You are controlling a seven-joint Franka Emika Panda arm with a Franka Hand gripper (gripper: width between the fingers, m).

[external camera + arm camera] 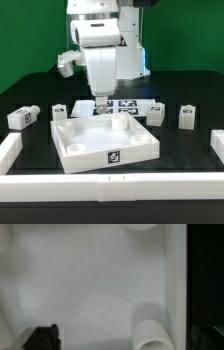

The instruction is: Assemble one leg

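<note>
Exterior camera faces the arm [100,50]; wrist camera hugs the tray [90,286].

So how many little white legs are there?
4. At the exterior view's left of the tray: the far-left leg and the inner left leg. At that view's right: the inner right leg and the far-right leg. The arm may hide others.

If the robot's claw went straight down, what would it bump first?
Most likely the floor of the big white tray near its back wall: the gripper points down and the wrist view shows white tray beneath it. Depth is hard to judge.
</note>
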